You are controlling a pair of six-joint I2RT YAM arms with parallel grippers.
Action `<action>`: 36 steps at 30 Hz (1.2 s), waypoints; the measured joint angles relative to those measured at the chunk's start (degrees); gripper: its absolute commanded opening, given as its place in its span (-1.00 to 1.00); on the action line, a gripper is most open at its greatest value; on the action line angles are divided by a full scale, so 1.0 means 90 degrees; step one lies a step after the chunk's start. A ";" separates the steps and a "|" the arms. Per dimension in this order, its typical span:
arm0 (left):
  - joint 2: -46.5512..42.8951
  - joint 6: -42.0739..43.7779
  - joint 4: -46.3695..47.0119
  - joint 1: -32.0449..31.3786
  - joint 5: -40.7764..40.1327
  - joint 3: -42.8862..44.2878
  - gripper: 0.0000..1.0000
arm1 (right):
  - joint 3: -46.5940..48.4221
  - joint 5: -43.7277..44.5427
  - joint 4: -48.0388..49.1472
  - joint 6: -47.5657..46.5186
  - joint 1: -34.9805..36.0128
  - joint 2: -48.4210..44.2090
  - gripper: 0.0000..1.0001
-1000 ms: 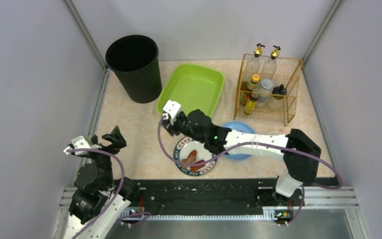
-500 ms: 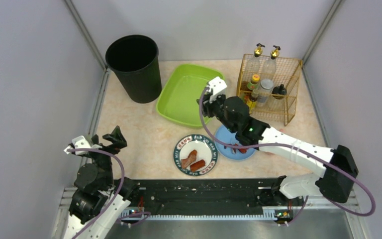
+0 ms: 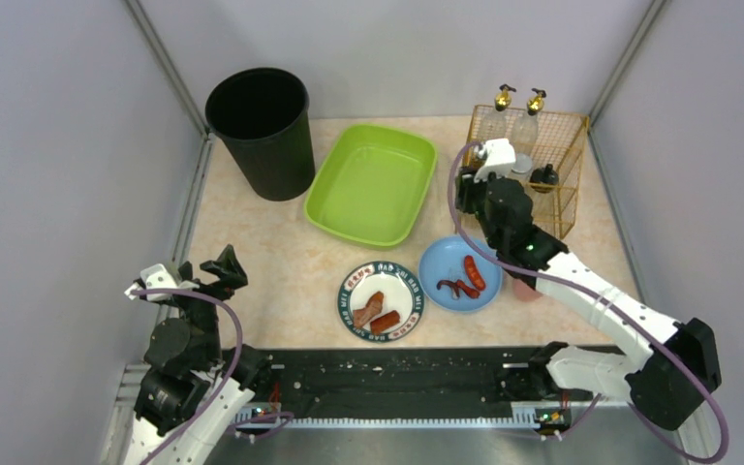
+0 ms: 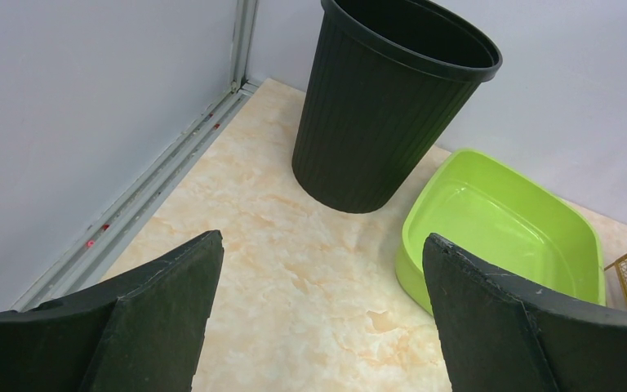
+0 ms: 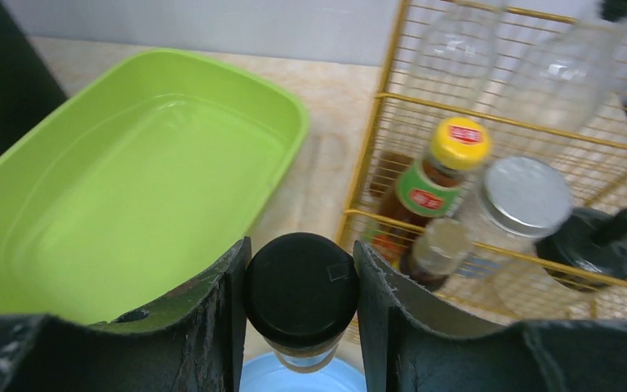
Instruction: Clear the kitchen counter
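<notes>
The kitchen counter (image 3: 262, 252) is pale marbled stone. My right gripper (image 5: 300, 286) is shut on a black-capped jar (image 5: 300, 278) and holds it in the air just left of the gold wire rack (image 5: 490, 163), above the far edge of a blue plate (image 5: 294, 377). In the top view the right gripper (image 3: 467, 192) sits between the green tray (image 3: 373, 184) and the rack (image 3: 528, 179); the jar is hidden there. My left gripper (image 3: 223, 267) is open and empty at the near left, and in its wrist view (image 4: 322, 245) it faces bare counter (image 4: 294, 269).
A black bin (image 3: 262, 131) stands far left. The rack holds several bottles (image 5: 433, 175). A blue plate (image 3: 450, 262) and a patterned plate (image 3: 395, 279) each carry sausages. A pink cup (image 3: 526, 290) sits by the right forearm. A black rail (image 3: 397, 383) lines the near edge.
My right arm has swung from over the patterned plate to the far right, up to the wire rack. The left arm has not moved.
</notes>
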 measured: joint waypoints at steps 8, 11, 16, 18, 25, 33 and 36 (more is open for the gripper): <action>0.0000 -0.0002 0.0000 0.0000 0.0019 0.0000 0.92 | -0.0359 0.0134 -0.0177 0.0367 -0.1195 -0.0624 -1.00; 0.0000 -0.0002 0.0000 0.0000 0.0022 0.0000 0.92 | -0.0427 0.0245 -0.0221 0.0393 -0.1443 -0.0780 -1.00; 0.0000 -0.0002 0.0000 0.0000 0.0019 0.0000 0.92 | -0.0500 0.0369 -0.0223 0.0435 -0.1872 -0.0840 -1.00; 0.0000 -0.0002 0.0000 0.0000 0.0019 0.0000 0.92 | -0.0663 0.0464 -0.0206 0.0476 -0.2164 -0.0877 -1.00; 0.0000 -0.0002 0.0000 0.0000 0.0022 0.0000 0.92 | -0.1020 0.0500 0.0335 0.0590 -0.2725 -0.0707 -1.00; 0.0000 -0.0002 -0.0002 0.0000 0.0053 0.0000 0.92 | -0.1297 0.0549 0.1100 0.0559 -0.2783 -0.0194 -1.00; 0.0000 -0.0002 0.0000 0.0000 0.0058 0.0000 0.92 | -0.1321 0.0583 0.1375 0.0525 -0.2783 -0.0007 -1.00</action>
